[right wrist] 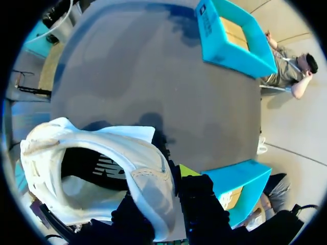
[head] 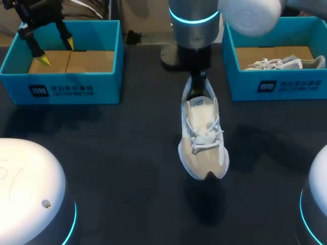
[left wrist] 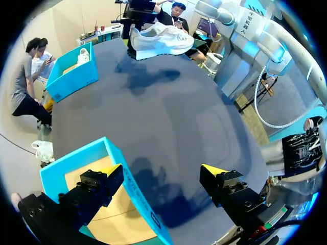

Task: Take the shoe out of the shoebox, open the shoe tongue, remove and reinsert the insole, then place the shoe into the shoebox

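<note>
A white and beige shoe (head: 204,135) hangs above the middle of the dark table, toe towards the front edge. My right gripper (head: 196,86) is shut on its heel collar. In the right wrist view the shoe's open mouth and collar (right wrist: 97,168) fill the space by the gripper (right wrist: 168,204), with the collar wall pinched between the fingers. My left gripper (head: 56,51) hovers open over the left blue shoebox (head: 61,84), nothing between its fingers. In the left wrist view the gripper (left wrist: 161,178) stands wide over that box's corner (left wrist: 110,150), and the shoe (left wrist: 161,41) hangs far ahead.
At the back right stands a second blue shoebox (head: 276,84) holding another white shoe (head: 286,64). It also shows in the left wrist view, shoebox (left wrist: 71,76). Both blue boxes (right wrist: 230,51) (right wrist: 245,184) show ahead of the right gripper. Bare dark table lies between the boxes.
</note>
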{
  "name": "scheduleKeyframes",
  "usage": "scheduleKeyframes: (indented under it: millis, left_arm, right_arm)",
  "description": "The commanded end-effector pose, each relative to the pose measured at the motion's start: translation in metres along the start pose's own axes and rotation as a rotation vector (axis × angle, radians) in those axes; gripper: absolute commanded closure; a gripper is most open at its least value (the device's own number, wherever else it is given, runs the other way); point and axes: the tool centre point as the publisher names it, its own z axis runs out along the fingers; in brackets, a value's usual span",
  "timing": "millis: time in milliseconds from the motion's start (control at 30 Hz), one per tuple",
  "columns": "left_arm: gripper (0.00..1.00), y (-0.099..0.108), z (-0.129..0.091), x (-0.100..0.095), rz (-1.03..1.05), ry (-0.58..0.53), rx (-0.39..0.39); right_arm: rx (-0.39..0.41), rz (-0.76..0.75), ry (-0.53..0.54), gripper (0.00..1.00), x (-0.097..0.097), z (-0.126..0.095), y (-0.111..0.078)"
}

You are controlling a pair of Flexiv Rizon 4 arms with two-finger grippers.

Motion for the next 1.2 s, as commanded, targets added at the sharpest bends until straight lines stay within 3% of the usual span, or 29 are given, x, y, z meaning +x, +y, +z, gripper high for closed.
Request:
scheduleKeyframes:
  millis: [33,100,267,500,933,1067,1133,1200]
  left_arm:
    - [0.00,0.000,0.000,0.000,0.000,0.000,-0.003]
    - [0.00,0.000,0.000,0.000,0.000,0.000,-0.003]
    - [0.00,0.000,0.000,0.000,0.000,0.000,-0.003]
    - [0.00,0.000,0.000,0.000,0.000,0.000,-0.003]
    - [0.00,0.000,0.000,0.000,0.000,0.000,-0.003]
    - [0.00,0.000,0.000,0.000,0.000,0.000,-0.003]
    - [0.00,0.000,0.000,0.000,0.000,0.000,-0.003]
    - [0.00,0.000,0.000,0.000,0.000,0.000,-0.003]
  right_arm:
    - [0.025,0.017,0.000,1.00,-0.006,-0.021,-0.026]
    - [0.043,0.021,-0.006,1.00,-0.015,-0.029,-0.041]
    - [0.078,-0.033,-0.046,1.00,-0.059,-0.052,-0.101]
    - [0.024,-0.078,-0.064,1.00,-0.118,-0.055,-0.176]
    - [0.024,-0.078,-0.064,1.00,-0.118,-0.055,-0.176]
    - [0.038,-0.057,-0.088,1.00,-0.157,-0.058,-0.210]
    - [0.045,-0.059,-0.099,1.00,-0.190,-0.065,-0.233]
    - [0.060,-0.063,-0.107,1.00,-0.204,-0.068,-0.241]
